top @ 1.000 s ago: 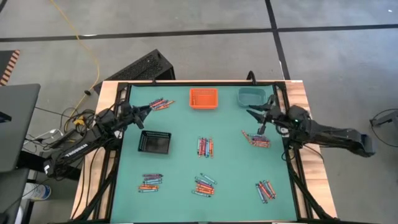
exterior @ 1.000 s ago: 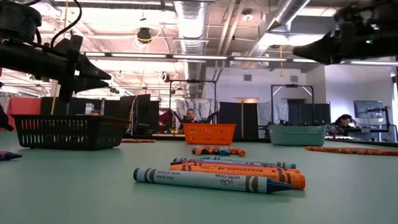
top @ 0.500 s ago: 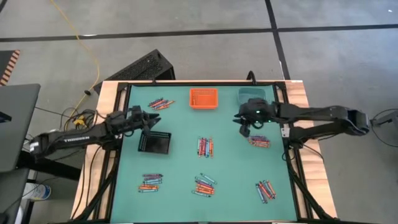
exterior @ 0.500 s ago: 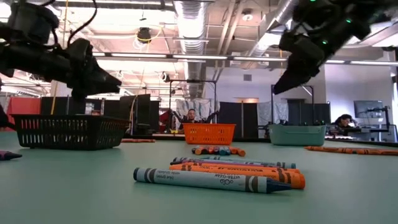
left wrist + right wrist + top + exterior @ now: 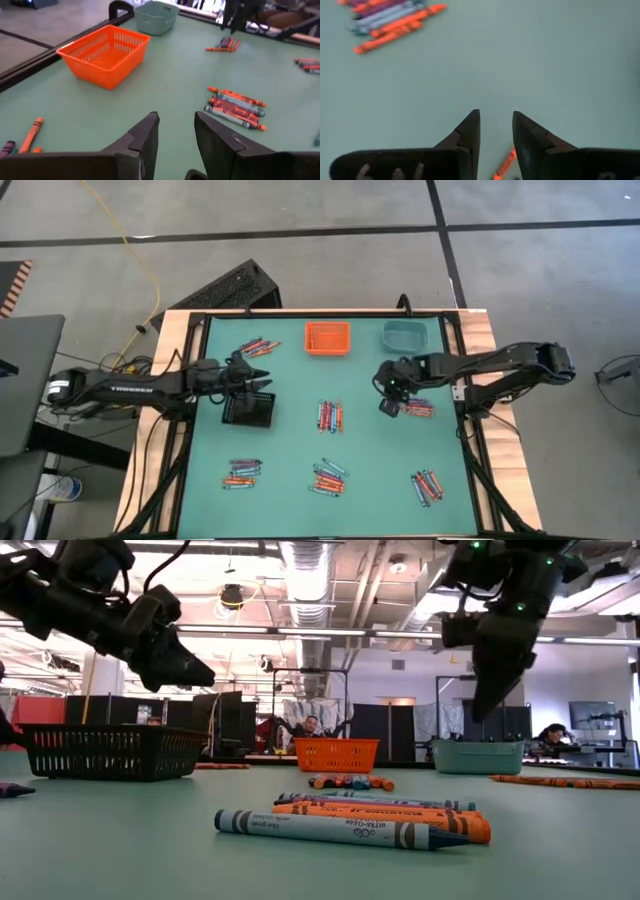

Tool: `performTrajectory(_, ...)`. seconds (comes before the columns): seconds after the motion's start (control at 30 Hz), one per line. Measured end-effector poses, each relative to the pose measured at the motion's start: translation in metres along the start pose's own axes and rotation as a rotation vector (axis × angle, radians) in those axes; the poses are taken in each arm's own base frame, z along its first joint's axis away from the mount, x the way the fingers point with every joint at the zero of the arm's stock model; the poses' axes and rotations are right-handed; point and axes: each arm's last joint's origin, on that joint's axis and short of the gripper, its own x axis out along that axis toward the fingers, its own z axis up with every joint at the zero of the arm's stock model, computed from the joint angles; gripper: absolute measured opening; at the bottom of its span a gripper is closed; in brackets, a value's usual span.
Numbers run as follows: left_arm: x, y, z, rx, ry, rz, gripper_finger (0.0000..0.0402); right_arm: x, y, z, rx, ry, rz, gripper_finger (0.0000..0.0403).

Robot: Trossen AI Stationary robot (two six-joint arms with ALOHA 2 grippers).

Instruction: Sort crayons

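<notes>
Crayons lie in several small piles on the green table: by the far left (image 5: 258, 346), in the middle (image 5: 330, 416), at the right (image 5: 418, 408), and along the near side (image 5: 327, 477). My left gripper (image 5: 265, 380) hovers open above the far edge of the black bin (image 5: 248, 408), nearly level; its fingers (image 5: 176, 130) have nothing between them. My right gripper (image 5: 388, 408) hangs open just left of the right pile, pointing steeply down. Between its fingertips (image 5: 495, 130) is bare table, with one orange crayon (image 5: 505, 164) lying below them.
An orange bin (image 5: 328, 338) and a teal bin (image 5: 407, 334) stand at the far edge. A raised black frame (image 5: 462, 380) runs round the table. Bare green surface lies between the piles. In the low view, people sit in the room behind (image 5: 305, 726).
My left gripper has swung toward the table's right, from beside the far-left pile to over the black bin's far edge. My right gripper has moved toward the left and near edges and tipped from level to pointing steeply down beside the right pile. Neither has opened or shut.
</notes>
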Motion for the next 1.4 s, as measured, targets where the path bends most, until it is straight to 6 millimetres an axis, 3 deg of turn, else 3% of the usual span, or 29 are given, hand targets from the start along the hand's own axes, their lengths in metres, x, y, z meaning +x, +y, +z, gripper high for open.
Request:
performTrajectory(0.3,0.006,0.001,-0.011,-0.006,0.113,0.022,0.0116,0.022,-0.013,-0.008,0.184,0.085,-0.124,0.0108)
performTrajectory(0.5,0.003,0.002,-0.014,0.015,0.152,0.026,0.0116,0.041,-0.02,-0.008,0.204,0.153,-0.188,0.0121)
performTrajectory(0.63,-0.007,0.005,-0.008,0.102,0.113,0.1,0.0116,0.047,-0.019,-0.01,0.186,0.193,-0.203,0.0143)
performTrajectory(0.97,-0.039,0.007,0.013,0.149,-0.108,0.127,0.0116,0.037,-0.014,-0.013,0.174,0.176,-0.194,0.0171)
performTrajectory(1.4,-0.052,0.014,-0.014,0.121,-0.173,0.117,0.0116,0.057,-0.012,-0.015,0.187,0.242,-0.224,0.0167)
